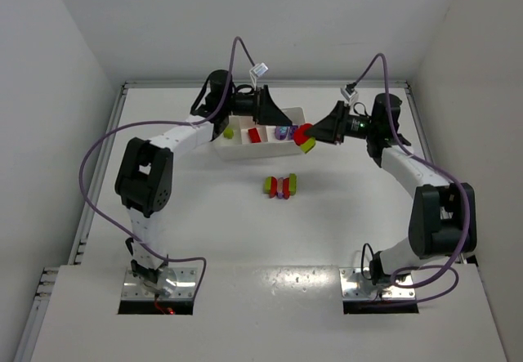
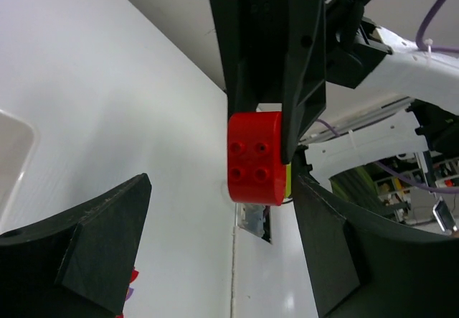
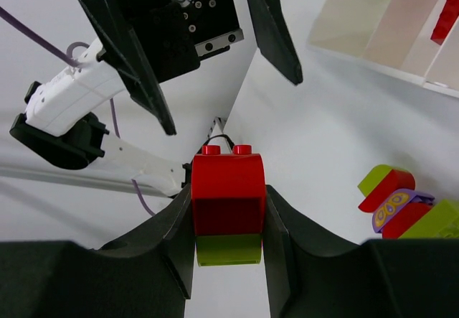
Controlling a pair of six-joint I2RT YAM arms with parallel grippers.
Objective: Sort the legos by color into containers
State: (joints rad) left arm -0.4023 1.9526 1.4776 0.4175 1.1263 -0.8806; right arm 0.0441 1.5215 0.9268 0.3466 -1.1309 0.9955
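Observation:
My right gripper is shut on a red brick stuck on a yellow-green brick, held in the air just right of the white tray. The right wrist view shows the pair clamped between both fingers. My left gripper is open over the tray's right end, facing the held pair; in the left wrist view its fingers flank the red brick without touching it. The tray holds a yellow-green brick, a red brick and two purple bricks in separate compartments.
A stuck-together cluster of red, yellow-green and purple bricks lies on the table in front of the tray; it also shows in the right wrist view. White walls enclose the table on three sides.

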